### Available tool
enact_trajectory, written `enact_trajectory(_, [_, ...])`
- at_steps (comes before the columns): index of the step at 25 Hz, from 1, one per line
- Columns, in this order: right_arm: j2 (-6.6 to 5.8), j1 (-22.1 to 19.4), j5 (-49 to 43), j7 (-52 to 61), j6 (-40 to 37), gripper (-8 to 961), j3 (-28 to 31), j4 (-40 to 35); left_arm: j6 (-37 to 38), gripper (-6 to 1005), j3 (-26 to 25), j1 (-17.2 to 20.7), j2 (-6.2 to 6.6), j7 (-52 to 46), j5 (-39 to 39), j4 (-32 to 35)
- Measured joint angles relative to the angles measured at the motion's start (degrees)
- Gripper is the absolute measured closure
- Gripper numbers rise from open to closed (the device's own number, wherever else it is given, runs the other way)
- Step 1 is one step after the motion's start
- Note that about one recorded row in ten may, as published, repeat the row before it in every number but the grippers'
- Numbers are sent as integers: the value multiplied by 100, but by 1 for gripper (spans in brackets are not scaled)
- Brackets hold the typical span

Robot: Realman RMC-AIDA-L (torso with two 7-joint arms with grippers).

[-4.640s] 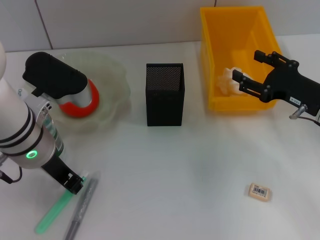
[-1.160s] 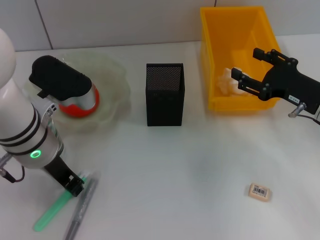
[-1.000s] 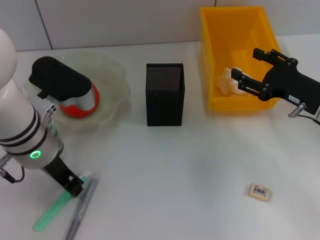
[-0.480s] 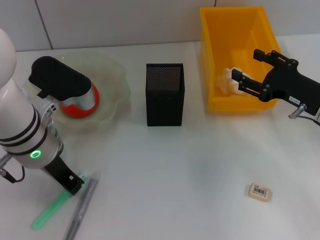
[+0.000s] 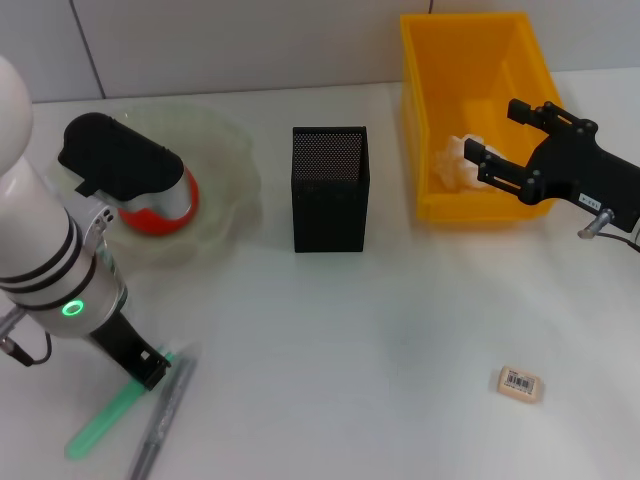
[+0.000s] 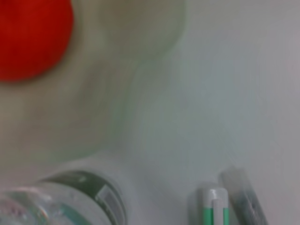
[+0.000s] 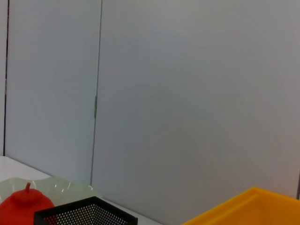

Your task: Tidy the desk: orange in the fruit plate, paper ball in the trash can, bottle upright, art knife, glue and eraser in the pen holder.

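The orange (image 5: 152, 217) lies in the pale fruit plate (image 5: 225, 160), partly behind my left arm. A crumpled paper ball (image 5: 455, 160) sits inside the yellow trash can (image 5: 430, 60). My right gripper (image 5: 500, 133) hovers open at that bin's front right corner, holding nothing. My left gripper (image 5: 143, 365) is low at the near left, right at the upper end of the green glue stick (image 5: 100, 425). The grey art knife (image 5: 160, 420) lies beside the glue stick. The bottle (image 6: 70, 201) lies under my left arm. The eraser (image 5: 519, 383) rests at the near right. The black mesh pen holder (image 5: 330, 185) stands mid-table.
The right wrist view looks at the wall, with the orange (image 7: 23, 201), the pen holder (image 7: 89, 211) and the bin's rim (image 7: 253, 201) low in the picture. The white table (image 5: 380, 330) stretches between pen holder and eraser.
My left arm has shifted a little, and the glue stick's far end has swung slightly to the left. The right arm has barely moved.
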Motion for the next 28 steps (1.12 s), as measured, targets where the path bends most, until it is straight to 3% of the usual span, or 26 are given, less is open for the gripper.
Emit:
enact_trajectory(9, [0,-7,7,0,-4,188,2,1,33,815,-3,3,1,-21,-35,289])
enact_trajectory(28, [-9,-42,-3,0,-6,188,216,10,-164,814,-69,-144,1,-77,-999,1289])
